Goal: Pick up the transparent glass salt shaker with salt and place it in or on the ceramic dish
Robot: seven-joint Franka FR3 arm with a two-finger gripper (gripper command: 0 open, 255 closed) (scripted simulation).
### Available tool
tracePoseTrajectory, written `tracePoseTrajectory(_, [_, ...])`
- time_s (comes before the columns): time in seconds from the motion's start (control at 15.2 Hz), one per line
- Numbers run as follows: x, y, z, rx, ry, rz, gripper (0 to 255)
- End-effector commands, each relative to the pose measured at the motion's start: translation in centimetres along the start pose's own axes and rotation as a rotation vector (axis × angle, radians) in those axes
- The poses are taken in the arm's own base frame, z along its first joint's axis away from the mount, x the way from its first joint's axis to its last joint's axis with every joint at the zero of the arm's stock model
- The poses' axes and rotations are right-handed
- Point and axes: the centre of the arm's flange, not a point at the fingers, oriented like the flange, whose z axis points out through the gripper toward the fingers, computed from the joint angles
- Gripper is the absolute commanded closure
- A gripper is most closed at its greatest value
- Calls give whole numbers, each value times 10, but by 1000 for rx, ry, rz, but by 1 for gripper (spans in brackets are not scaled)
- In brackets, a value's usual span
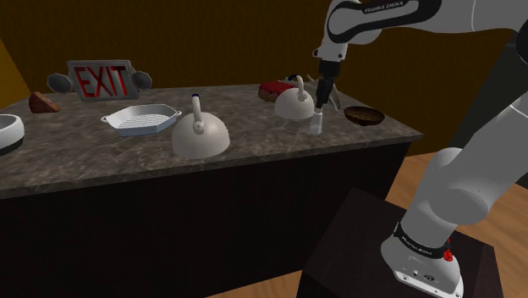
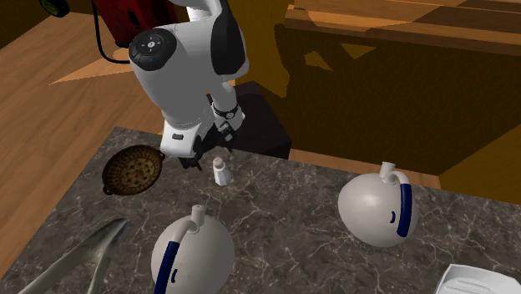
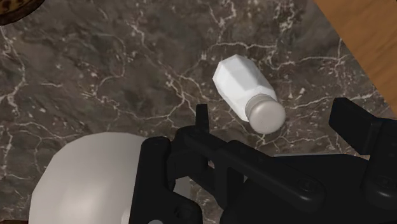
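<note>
Salt shaker (image 1: 318, 124) hasn't been picked up yet, so basically nothing of the task can be ticked off. In the shoulder view it's seen standing upright on the dark marbled counter (image 1: 254, 157), near the front edge, with the gripper (image 1: 324, 103) hung right above it. The white ribbed dish (image 1: 142, 119) is parked well apart toward that view's left, past a white domed jug (image 1: 200, 134), and nothing is seen lying in it.

In the second exterior view the shaker (image 2: 221, 171) is found upright on the counter, just beside the gripper (image 2: 190, 159) and near a brown bowl (image 2: 134, 171). A corner of the dish (image 2: 480, 280) is caught at that view's lower right, a long way off.

In the wrist view the fingers (image 3: 202, 121) are shown spread apart. The shaker (image 3: 238, 86) is seen from above, its grey cap lined up with the gap but touched by neither finger, so nothing is clamped.

Judged from all that, the approach looks about done. Lowering, closing, lifting and the carry past the jug to the dish are all left to be done.
</note>
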Motion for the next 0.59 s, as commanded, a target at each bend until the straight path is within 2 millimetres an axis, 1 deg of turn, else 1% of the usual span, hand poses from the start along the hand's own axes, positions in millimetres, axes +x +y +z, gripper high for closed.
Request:
tracePoseTrajectory(0.0, [1,0,11,0,1,0,0])
tracePoseTrajectory(0.13, [1,0,24,0,1,0,0])
tracePoseTrajectory(0.53, [1,0,24,0,1,0,0])
